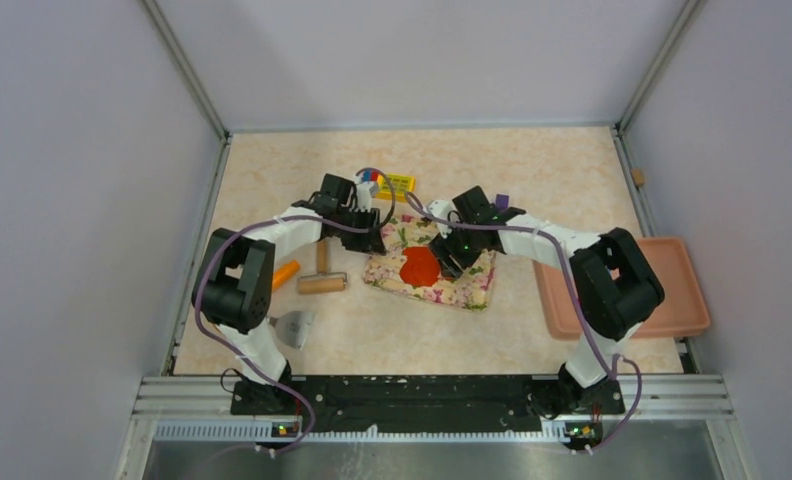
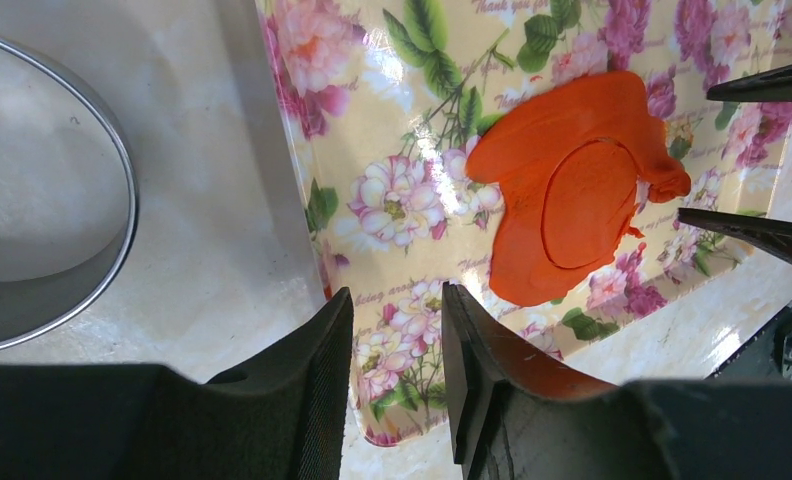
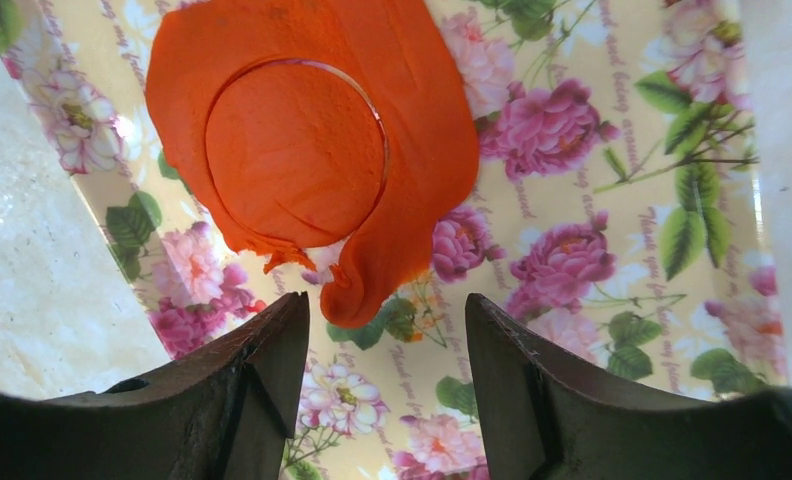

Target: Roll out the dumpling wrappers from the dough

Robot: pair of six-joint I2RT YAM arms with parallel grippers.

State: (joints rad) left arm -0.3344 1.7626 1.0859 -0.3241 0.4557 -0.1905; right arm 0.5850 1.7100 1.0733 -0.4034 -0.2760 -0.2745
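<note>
Lying before the right pincer (image 3: 384,310), apparently untouched: the dough (image 3: 432,130).

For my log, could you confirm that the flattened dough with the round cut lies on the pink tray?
Not quite: the dough, with its round cut, lies on the floral mat, not the pink tray, which stands apart to its right. The top external view shows this.

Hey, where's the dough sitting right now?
In the top view, the dough lies flat on the floral mat at mid-table, to the right of the wooden roller. The wrist views show a round outline pressed into it.
</note>
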